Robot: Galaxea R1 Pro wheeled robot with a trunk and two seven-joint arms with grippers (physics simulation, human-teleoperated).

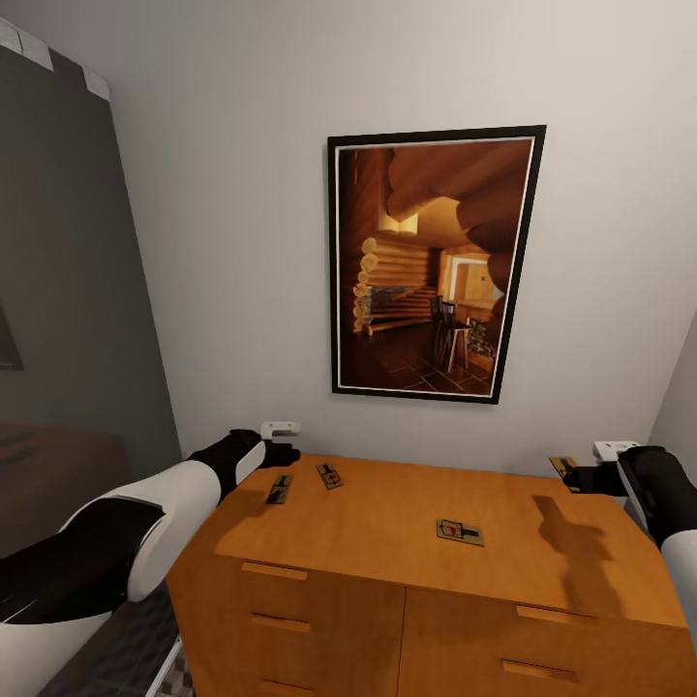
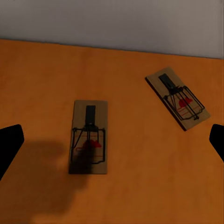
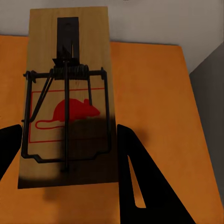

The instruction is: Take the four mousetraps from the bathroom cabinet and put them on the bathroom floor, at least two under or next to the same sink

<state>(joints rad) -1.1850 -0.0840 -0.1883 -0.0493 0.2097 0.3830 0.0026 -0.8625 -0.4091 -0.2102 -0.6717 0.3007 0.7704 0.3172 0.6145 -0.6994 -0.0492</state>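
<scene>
Four mousetraps sit up at the cabinet (image 1: 387, 542). Two mousetraps (image 1: 279, 489) (image 1: 329, 475) lie flat on its top surface near the back left corner, a third (image 1: 459, 532) lies nearer the cabinet's middle. Left gripper (image 1: 281, 453) hovers over the left pair with fingers (image 2: 9, 147) spread apart, nothing between them. Right gripper (image 1: 581, 476) at the cabinet's back right corner is clamped on the fourth mousetrap (image 3: 67, 98), lifted off the top. A framed picture (image 1: 431, 261) hangs on the wall above the cabinet.
</scene>
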